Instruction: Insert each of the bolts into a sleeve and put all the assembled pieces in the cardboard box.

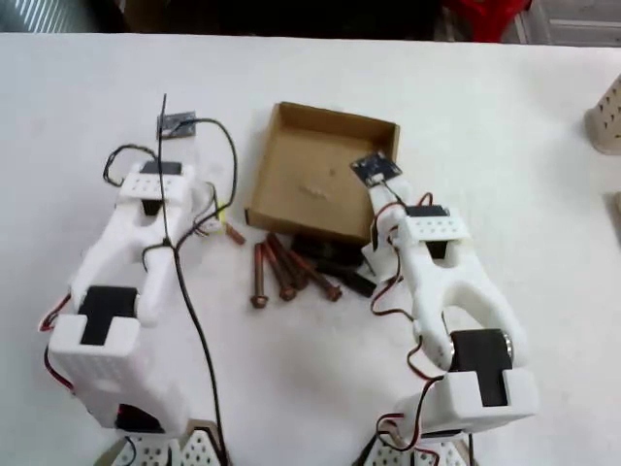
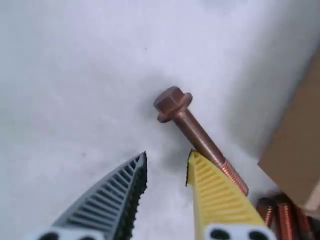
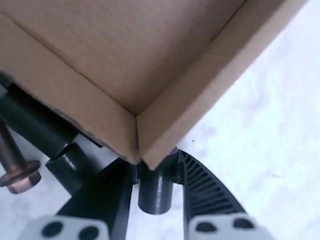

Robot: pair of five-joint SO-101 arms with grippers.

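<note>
A copper bolt (image 2: 186,121) lies alone on the white table, its shaft running beside the yellow finger (image 2: 215,200) of my left gripper (image 2: 167,165). That gripper is open with nothing between its fingers. In the high view this bolt (image 1: 234,233) lies just left of the cardboard box (image 1: 291,216), next to the left gripper (image 1: 217,216). Several more bolts (image 1: 286,272) lie heaped in front of the box, with black sleeves (image 1: 335,264) beside them. My right gripper (image 3: 155,162) is shut on an upright black sleeve (image 3: 156,192) under the box's near corner (image 3: 137,145).
The box (image 1: 330,121) stands open and holds no parts. More black sleeves (image 3: 40,127) and a bolt head (image 3: 20,177) lie against its front wall. A beige block (image 1: 606,116) stands at the far right edge. Bare white table stretches left of the lone bolt.
</note>
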